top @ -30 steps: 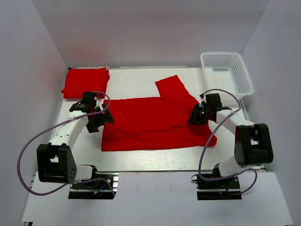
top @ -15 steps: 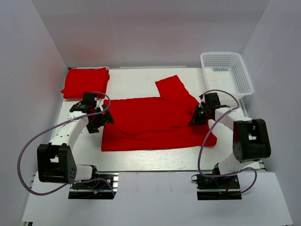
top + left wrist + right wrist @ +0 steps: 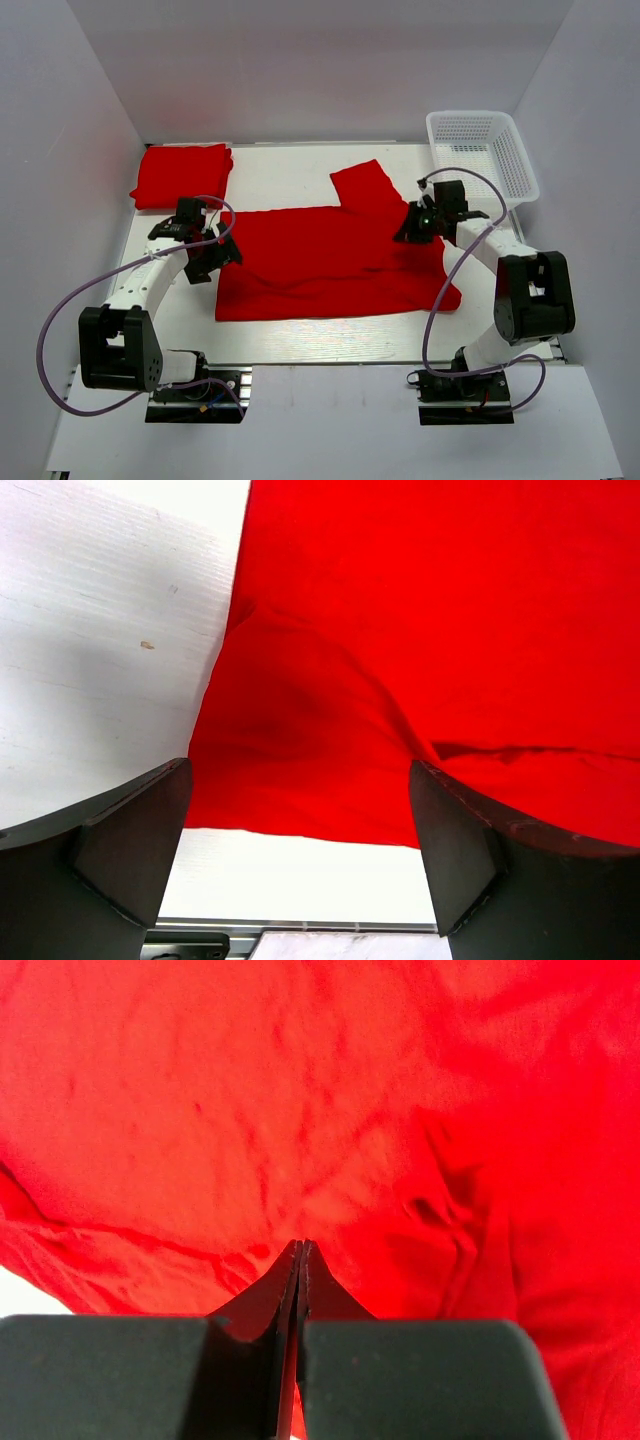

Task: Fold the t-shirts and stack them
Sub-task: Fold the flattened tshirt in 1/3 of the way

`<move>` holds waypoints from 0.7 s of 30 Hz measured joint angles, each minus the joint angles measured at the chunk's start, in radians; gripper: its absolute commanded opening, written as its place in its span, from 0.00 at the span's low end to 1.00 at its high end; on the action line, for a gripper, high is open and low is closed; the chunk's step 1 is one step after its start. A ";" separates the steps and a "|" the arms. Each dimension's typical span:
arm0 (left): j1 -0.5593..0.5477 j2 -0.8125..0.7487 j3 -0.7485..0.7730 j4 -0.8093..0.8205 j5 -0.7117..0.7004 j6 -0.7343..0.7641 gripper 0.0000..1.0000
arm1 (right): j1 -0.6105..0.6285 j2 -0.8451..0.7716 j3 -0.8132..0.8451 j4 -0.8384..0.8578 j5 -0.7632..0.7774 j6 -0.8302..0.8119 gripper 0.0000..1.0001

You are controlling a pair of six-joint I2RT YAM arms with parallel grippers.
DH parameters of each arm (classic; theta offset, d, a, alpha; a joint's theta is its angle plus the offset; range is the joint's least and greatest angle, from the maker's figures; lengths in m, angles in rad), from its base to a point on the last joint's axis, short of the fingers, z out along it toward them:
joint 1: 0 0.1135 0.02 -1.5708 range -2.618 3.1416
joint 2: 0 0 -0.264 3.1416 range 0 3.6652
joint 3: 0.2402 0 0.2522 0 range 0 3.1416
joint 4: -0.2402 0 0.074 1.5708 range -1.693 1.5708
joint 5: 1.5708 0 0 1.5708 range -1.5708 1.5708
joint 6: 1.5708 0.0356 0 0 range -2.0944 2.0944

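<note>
At centre one spread t-shirt (image 3: 320, 265) lies flat. The left gripper (image 3: 213, 254) stands wide open at its left edge. The right gripper (image 3: 412, 228) is pressed together on its right side, which is clear only from its wrist camera. Farther, only the top view shows a second, folded t-shirt (image 3: 180, 175) upper left and one basket (image 3: 470, 114) upper right.

Right tool (image 3: 408, 232), half-open a second ago, now farther up the spread t-shirt (image 3: 330, 265), jaws together, holding nothing.

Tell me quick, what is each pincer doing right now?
Left pincer: open, holding nothing, above the spread t-shirt at its left edge.
Right pincer: shut, holding nothing, above that same shirt.
</note>
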 measured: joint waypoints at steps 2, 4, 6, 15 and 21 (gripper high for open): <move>0.000 0.000 0.000 0.002 0.000 0.000 1.00 | 0.007 0.013 0.033 -0.005 0.011 -0.007 0.21; 0.000 0.000 0.000 0.003 0.000 0.000 1.00 | 0.014 0.010 0.037 -0.020 0.038 -0.015 0.42; 0.000 0.000 0.000 0.006 0.000 0.000 1.00 | 0.017 0.008 0.037 -0.058 0.069 -0.021 0.49; 0.000 0.024 -0.003 0.007 0.008 0.001 1.00 | 0.018 0.008 -0.005 -0.163 0.134 -0.032 0.52; 0.000 0.024 -0.012 0.006 0.009 0.006 1.00 | 0.018 0.008 -0.005 -0.184 0.165 -0.033 0.52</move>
